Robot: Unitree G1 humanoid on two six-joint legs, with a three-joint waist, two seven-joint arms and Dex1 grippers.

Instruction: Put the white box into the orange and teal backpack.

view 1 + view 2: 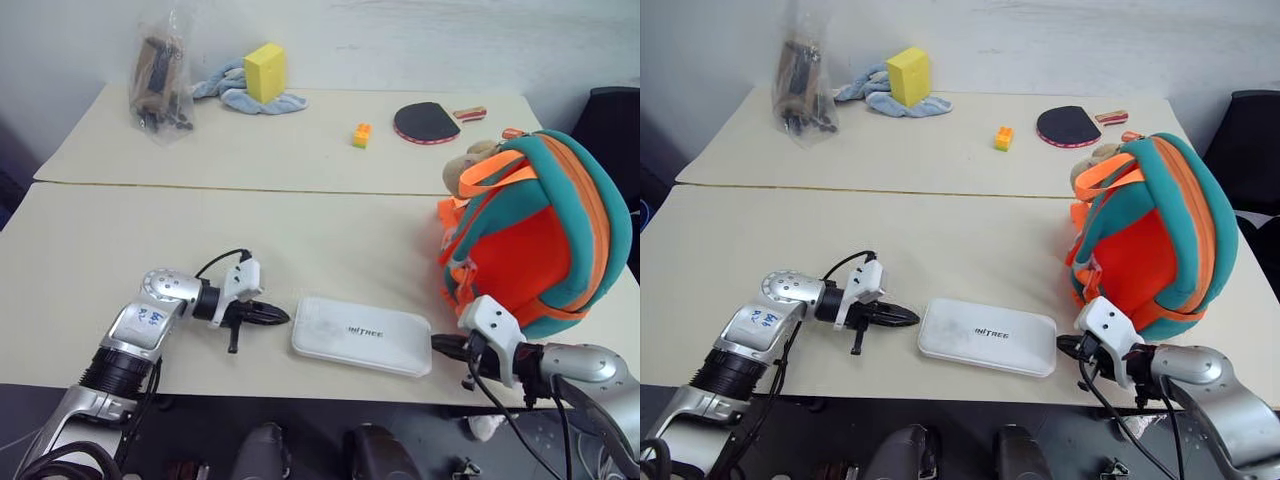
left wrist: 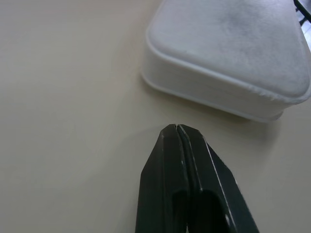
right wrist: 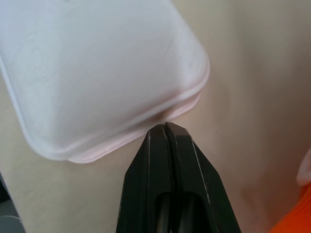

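Observation:
The white box (image 1: 362,335) lies flat near the table's front edge, dark lettering on its top. My left gripper (image 1: 282,317) is shut and points at the box's left end, a short gap away; in the left wrist view that gripper (image 2: 177,127) sits just short of the white box (image 2: 228,53). My right gripper (image 1: 437,345) is shut, its tip right at the box's right end, and the right wrist view has this gripper (image 3: 165,126) against the rim of the white box (image 3: 97,73). The orange and teal backpack (image 1: 535,230) stands at the right with a tan plush toy (image 1: 465,165) on it.
On the far table lie a yellow sponge block (image 1: 265,72) on a blue cloth (image 1: 235,92), a clear bag of dark parts (image 1: 160,80), a small orange brick (image 1: 361,135) and a black paddle (image 1: 426,122). A dark chair (image 1: 612,125) stands at the right.

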